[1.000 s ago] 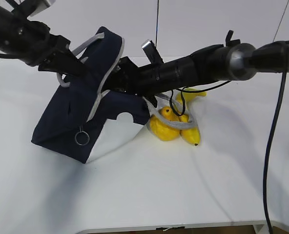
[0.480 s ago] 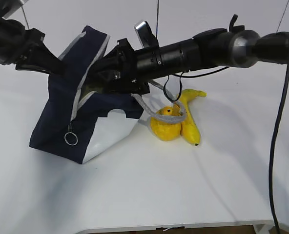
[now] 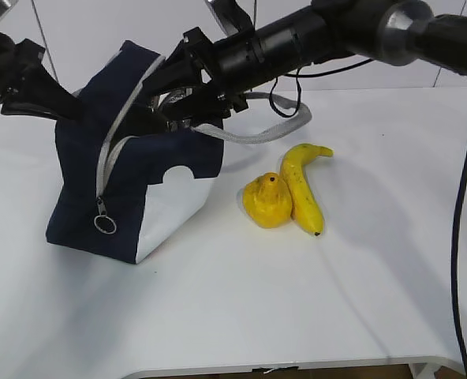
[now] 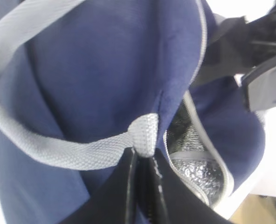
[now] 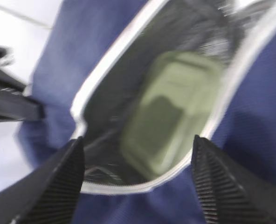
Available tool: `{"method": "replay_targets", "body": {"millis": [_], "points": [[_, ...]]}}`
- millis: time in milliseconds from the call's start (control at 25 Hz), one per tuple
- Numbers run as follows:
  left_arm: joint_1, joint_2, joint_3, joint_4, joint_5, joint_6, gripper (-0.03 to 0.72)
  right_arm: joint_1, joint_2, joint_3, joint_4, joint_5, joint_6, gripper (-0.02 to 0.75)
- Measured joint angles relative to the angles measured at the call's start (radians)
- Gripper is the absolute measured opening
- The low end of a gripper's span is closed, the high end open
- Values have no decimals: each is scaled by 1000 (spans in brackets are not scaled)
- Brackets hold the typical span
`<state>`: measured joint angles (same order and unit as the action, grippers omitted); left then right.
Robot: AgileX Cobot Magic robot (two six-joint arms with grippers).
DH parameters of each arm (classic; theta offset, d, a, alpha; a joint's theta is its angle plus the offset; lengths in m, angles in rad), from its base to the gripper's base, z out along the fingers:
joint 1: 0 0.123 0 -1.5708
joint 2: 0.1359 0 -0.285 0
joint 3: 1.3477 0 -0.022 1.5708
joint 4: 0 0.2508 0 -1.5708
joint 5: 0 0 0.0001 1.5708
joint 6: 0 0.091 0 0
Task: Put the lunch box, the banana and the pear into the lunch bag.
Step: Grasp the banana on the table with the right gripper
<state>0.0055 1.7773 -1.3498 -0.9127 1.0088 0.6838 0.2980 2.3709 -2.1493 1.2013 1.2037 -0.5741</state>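
Note:
The navy lunch bag [image 3: 131,189] stands on the left of the table with its top unzipped. In the right wrist view the lunch box [image 5: 175,112] shows as a blurred sage-green lid inside the bag. My right gripper [image 5: 138,179] hangs open just above that opening, nothing between its fingers; in the exterior view it [image 3: 178,99] is at the bag's upper right edge. My left gripper [image 4: 145,161] is shut on a grey webbing handle [image 4: 58,151] and holds the bag's left side up. The pear [image 3: 267,204] and the banana [image 3: 303,185] lie side by side on the table, right of the bag.
The bag's other grey handle [image 3: 257,133] droops from the right arm's side toward the fruit. A metal zipper ring [image 3: 103,224] hangs on the bag's front. The white table [image 3: 297,300] stretches out in front of and to the right of the fruit.
The bag has gone from leaning right to nearly upright. My right gripper has risen out of the opening, its jaws spread wider. The grey handle that lay over the pear has lifted off it.

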Motion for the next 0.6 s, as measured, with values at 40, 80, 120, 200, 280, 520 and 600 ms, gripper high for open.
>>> {"method": "replay_targets", "body": {"millis": [40,80,120,200,280,520,600], "points": [[2,0,0,0,2,-3,-3,0,0,-24,-47,2,28,579],[4,0,0,0,4,-7,-3,0,0,-53,-87,6,59,579],[5,0,0,0,4,-10,-3,0,0,-84,-136,12,86,579],[5,0,0,0,6,-18,-3,0,0,-136,-228,15,150,579],[5,0,0,5,6,-26,-3,3,-2,-186,-319,20,204,579],[5,16,-2,66,-3,-91,-3,30,-55,-233,-434,36,263,579],[5,29,-2,71,-3,-98,-3,39,-72,-236,-394,42,260,579]]}}
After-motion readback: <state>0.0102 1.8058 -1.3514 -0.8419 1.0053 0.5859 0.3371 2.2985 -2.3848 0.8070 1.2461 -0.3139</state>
